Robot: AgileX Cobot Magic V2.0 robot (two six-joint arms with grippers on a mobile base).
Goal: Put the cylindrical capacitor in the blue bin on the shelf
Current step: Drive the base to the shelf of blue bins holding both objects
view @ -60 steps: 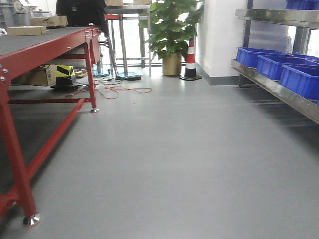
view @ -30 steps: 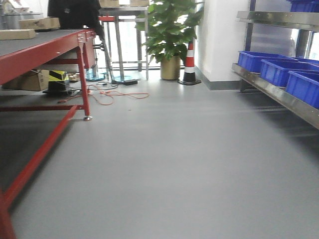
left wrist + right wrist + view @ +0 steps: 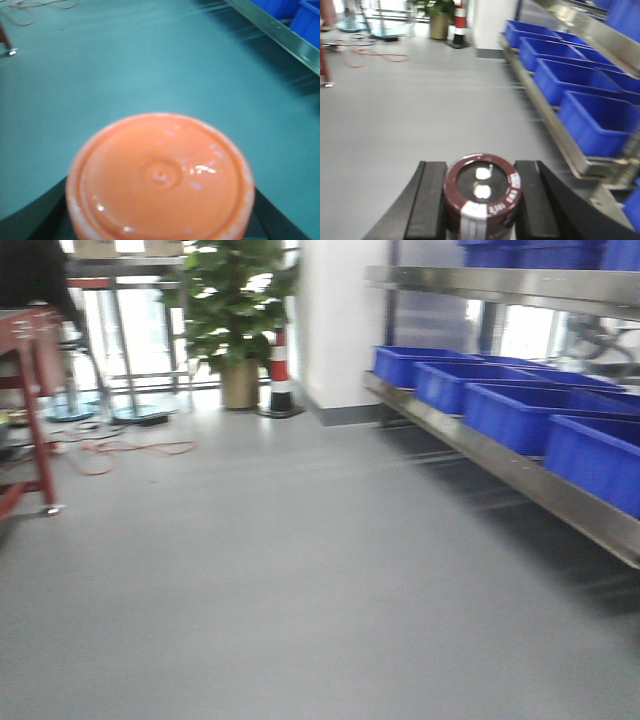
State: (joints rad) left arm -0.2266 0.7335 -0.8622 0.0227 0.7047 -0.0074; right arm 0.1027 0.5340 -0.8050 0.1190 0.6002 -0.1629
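Note:
My right gripper (image 3: 481, 196) is shut on the cylindrical capacitor (image 3: 481, 192), a dark brown sleeve with a pale stripe and two silvery terminals on top, squeezed between the black pads (image 3: 427, 200). It hangs above grey floor, left of the shelf (image 3: 555, 135). A row of blue bins (image 3: 595, 120) sits on that steel shelf, also in the front view as blue bins (image 3: 520, 410) behind the shiny rail (image 3: 500, 465). My left gripper (image 3: 160, 200) is shut on a round orange object (image 3: 160, 175) that hides most of its fingers.
A potted plant (image 3: 235, 310) and a red-white cone (image 3: 281, 375) stand by the white wall corner (image 3: 340, 320). A red table leg (image 3: 35, 410) and an orange cable (image 3: 120, 450) lie at the left. An upper shelf level (image 3: 500, 285) carries more blue bins.
The front view has swung to the right: the red table has slid almost out at the left, and the shelf with its blue bins now fills the right half.

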